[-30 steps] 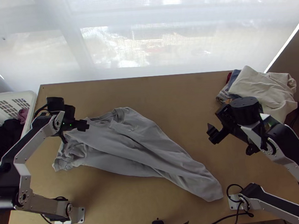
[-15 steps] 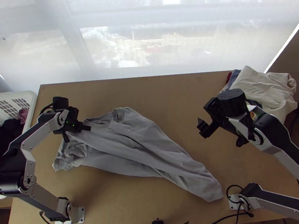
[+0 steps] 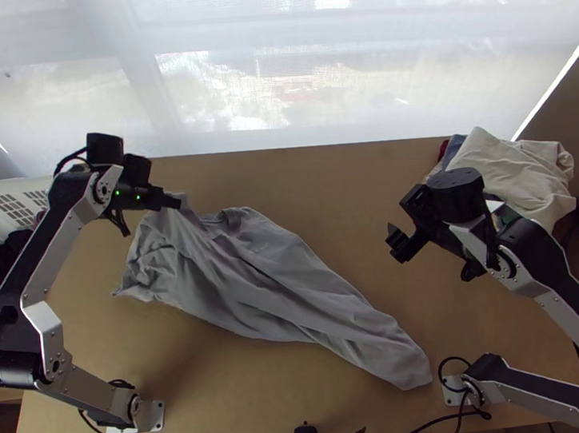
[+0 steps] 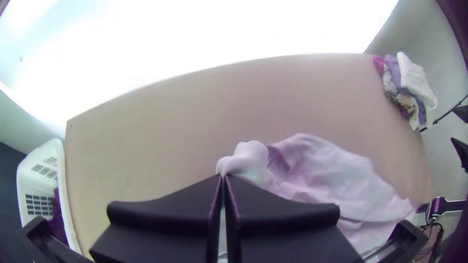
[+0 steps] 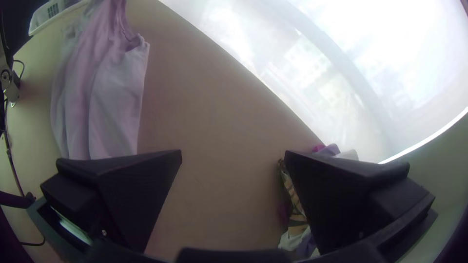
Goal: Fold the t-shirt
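In the top view my left gripper (image 3: 177,200) holds up the far left part of the grey t-shirt (image 3: 274,274), near its collar. The rest of the shirt lies rumpled and slanted across the table, its narrow end toward the near right. From the left wrist view, my left gripper (image 4: 223,179) is shut on a pinch of the shirt (image 4: 251,158). My right gripper (image 3: 396,244) hangs over bare table right of the shirt. The right wrist view has my right gripper (image 5: 233,158) with fingers wide apart, nothing between them, and the shirt (image 5: 114,102) off to one side.
A white basket (image 3: 7,195) with dark clothes stands beyond the table's left edge. Several other garments (image 3: 518,166) are heaped at the far right corner, close to the right arm. Bare tabletop (image 3: 335,189) stretches behind the shirt. Cables run along the near edge.
My left gripper has risen and moved toward the table's far edge, pulling the shirt's left part up with it; the sleeve area shifted. The right gripper moved a little left.
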Robot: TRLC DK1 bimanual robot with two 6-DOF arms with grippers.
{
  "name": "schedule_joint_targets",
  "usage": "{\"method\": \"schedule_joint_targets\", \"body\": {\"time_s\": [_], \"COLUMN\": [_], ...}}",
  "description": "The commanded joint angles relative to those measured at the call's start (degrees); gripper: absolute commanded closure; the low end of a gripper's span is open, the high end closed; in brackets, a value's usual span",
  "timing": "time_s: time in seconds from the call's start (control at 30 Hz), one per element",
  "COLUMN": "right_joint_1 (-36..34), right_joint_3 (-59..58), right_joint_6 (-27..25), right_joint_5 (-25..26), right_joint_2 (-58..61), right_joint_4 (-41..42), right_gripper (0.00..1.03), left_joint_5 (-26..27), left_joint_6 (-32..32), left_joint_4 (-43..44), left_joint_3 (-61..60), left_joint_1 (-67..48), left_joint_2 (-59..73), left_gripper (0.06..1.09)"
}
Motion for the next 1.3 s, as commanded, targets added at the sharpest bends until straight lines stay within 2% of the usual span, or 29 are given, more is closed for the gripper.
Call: {"method": "schedule_joint_targets", "body": {"time_s": [0.0, 0.17, 0.3, 0.53, 0.7, 0.87, 1.03, 1.27], "right_joint_1": [-5.05, -6.81, -7.95, -7.69, -5.31, 1.28, 6.11, 6.73], "right_joint_3": [-1.06, -1.41, -1.14, -1.14, -1.06, 1.49, 2.46, 1.49], "right_joint_6": [-0.36, -0.18, 0.44, 0.87, 0.52, -3.7, -7.56, -5.63], "right_joint_5": [0.02, 0.02, 0.1, 0.02, 0.02, 0.02, 0.02, -1.57], "right_joint_2": [-3.88, -8.27, -10.74, -11.88, -10.82, -6.52, 0.25, 6.32], "right_joint_4": [-0.84, -4.26, -6.64, -8.31, -3.3, 1.19, 3.91, 12.17], "right_gripper": [0.05, 0.05, 0.05, 0.05, 0.05, 0.05, 0.05, 0.05], "left_joint_5": [3.78, 3.78, 3.7, 3.61, 2.73, 0.8, -2.46, -5.8], "left_joint_6": [-2.42, -4.88, -5.06, -8.04, -7.25, -5.58, -4.97, -2.86], "left_joint_4": [-10.33, -12.87, -7.51, -3.29, -5.93, -11.2, -17.71, -22.28], "left_joint_3": [24.94, 43.13, 43.92, 43.92, 43.48, 40.41, 38.03, 38.03], "left_joint_1": [-6.3, -12.62, -18.69, -29.5, -38.46, -44.09, -44.18, -42.59], "left_joint_2": [2.67, 6.89, 3.99, -2.69, -5.59, -7.0, -9.73, -12.63], "left_gripper": [1.05, 1.05, 1.05, 1.05, 1.05, 1.05, 1.05, 1.05]}}
